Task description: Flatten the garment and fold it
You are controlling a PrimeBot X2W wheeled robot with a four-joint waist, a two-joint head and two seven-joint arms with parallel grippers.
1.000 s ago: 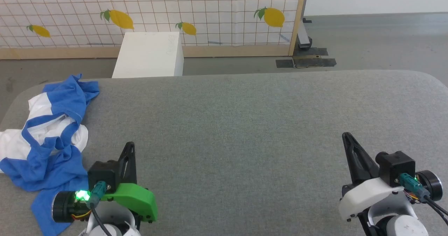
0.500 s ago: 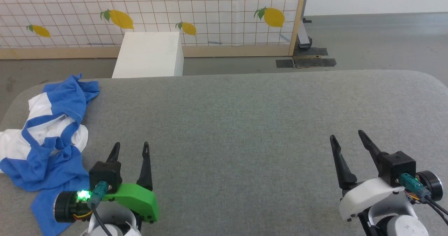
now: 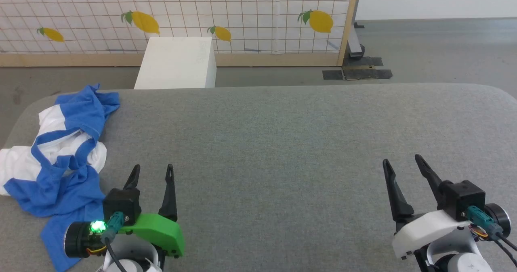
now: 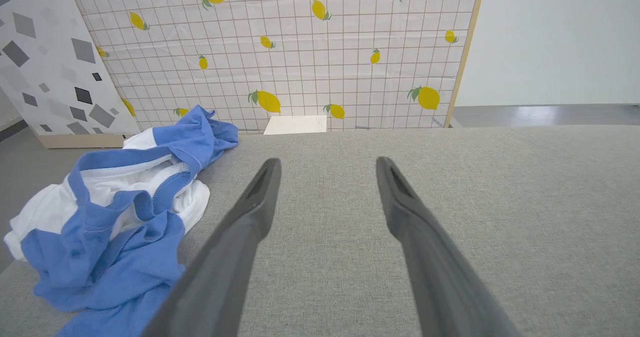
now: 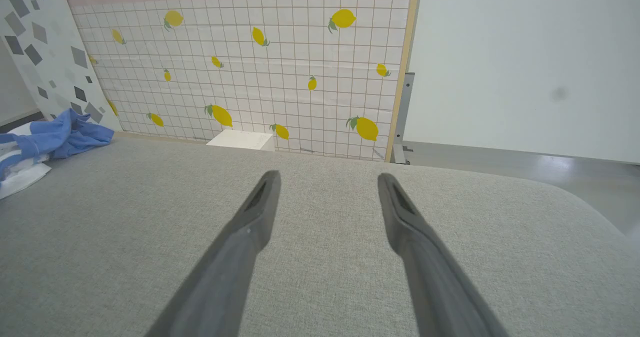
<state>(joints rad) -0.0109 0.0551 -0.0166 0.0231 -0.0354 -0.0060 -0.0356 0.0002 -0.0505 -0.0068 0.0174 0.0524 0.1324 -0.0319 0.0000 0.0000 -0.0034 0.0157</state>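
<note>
Just opened: left gripper (image 3: 153, 167), right gripper (image 3: 402, 159) (garment (image 3: 60, 175) crumpled).

Crumpled garment (image 3: 64, 175) lies at left on table (image 3: 282, 143).

Bright even light, soft shadows — wrist views edge-warped

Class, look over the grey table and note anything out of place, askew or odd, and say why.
The garment lies crumpled in a heap at the left end of the table, with blue sleeves twisted over the white body rather than spread flat. Nothing else stands out.
</note>
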